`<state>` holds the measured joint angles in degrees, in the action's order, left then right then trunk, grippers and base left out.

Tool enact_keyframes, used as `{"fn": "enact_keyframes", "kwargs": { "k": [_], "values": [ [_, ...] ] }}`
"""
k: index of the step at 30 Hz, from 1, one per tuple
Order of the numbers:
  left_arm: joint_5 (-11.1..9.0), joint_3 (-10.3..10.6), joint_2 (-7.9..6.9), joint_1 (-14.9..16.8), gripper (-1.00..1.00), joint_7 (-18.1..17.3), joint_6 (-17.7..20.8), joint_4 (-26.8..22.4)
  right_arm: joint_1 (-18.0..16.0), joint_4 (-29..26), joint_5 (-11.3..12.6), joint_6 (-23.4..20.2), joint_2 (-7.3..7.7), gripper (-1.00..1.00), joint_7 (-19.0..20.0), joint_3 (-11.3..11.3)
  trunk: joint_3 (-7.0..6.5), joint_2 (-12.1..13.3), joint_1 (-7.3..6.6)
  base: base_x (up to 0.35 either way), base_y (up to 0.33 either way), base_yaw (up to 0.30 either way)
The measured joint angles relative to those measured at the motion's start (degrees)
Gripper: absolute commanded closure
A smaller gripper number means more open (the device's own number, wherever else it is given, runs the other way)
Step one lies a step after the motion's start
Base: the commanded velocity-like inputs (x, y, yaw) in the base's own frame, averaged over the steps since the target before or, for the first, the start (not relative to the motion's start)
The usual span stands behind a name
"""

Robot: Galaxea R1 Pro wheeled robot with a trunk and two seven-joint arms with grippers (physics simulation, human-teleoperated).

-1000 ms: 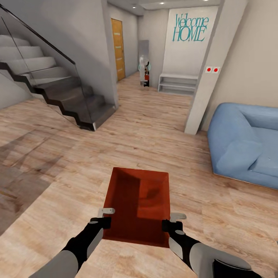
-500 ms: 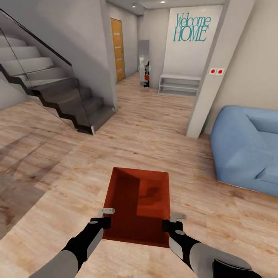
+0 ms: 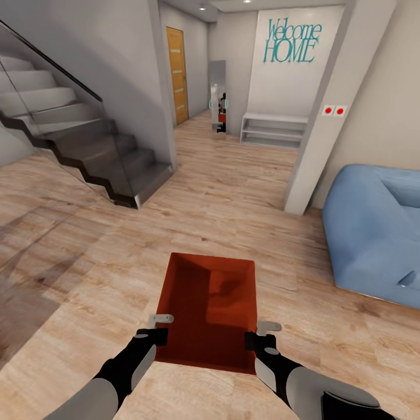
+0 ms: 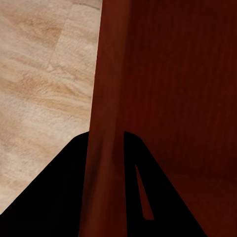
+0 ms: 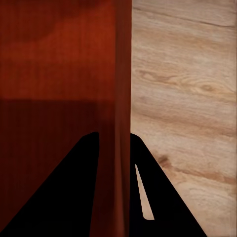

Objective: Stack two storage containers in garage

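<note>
The left gripper [image 3: 156, 332] and right gripper [image 3: 261, 340] each pinch a side wall of one orange-red open plastic bin [image 3: 209, 309], carried over the living room's wood floor [image 3: 245, 192]. The garage trip and stacking are left.

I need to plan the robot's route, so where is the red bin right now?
In the head view the bin is held low centre between both grippers, left gripper and right gripper, above the wood floor.
</note>
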<state>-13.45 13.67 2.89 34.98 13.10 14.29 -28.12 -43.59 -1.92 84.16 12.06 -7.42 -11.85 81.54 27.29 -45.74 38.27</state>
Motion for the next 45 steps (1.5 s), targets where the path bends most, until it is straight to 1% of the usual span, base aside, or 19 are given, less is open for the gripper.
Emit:
{"fn": "enact_keyframes", "kwargs": {
  "k": [26, 28, 36, 38, 41, 45],
  "values": [
    [0.0, 0.0, -0.01, 0.0, 1.0, 0.0, 0.0, 0.0, 0.0, 0.0, 0.0, 0.0, -0.02, 1.0, 0.0, 0.0, 0.0, 0.0, 0.0, 0.32, 0.0, -0.002],
    [-0.2, 0.2, -0.11, 0.0, 1.0, 0.0, -0.1, 0.1, 0.0, 0.1, 0.0, 0.0, -0.14, 1.0, 0.0, 0.0, 0.0, 0.0, 0.0, 0.32, 0.0, -0.136],
    [0.0, 0.0, 0.01, 0.0, 1.0, 0.0, 0.0, 0.1, 0.0, 0.0, 0.1, 0.0, 0.0, 1.0, 0.0, 0.1, 0.0, 0.0, 0.0, 0.32, 0.0, -0.244],
    [0.4, -0.4, 0.22, 0.0, 1.0, 0.0, 0.0, 0.0, 0.0, -0.4, 0.2, 0.0, 0.3, 1.0, 0.0, 0.1, 0.0, 0.0, 0.0, 0.32, 0.0, -0.062],
    [-0.2, 0.1, -0.06, 0.0, 1.0, 0.0, -0.1, 0.1, 0.0, 0.2, 0.0, 0.0, -0.12, 1.0, 0.0, 0.1, 0.0, 0.0, 0.0, 0.32, 0.0, -0.017],
    [0.0, 0.0, -0.01, 0.0, 1.0, 0.0, 0.0, 0.0, 0.0, 0.0, 0.0, 0.0, -0.03, 1.0, 0.0, 0.0, 0.0, 0.0, 0.0, 0.32, 0.0, -0.003]
  ]
}}
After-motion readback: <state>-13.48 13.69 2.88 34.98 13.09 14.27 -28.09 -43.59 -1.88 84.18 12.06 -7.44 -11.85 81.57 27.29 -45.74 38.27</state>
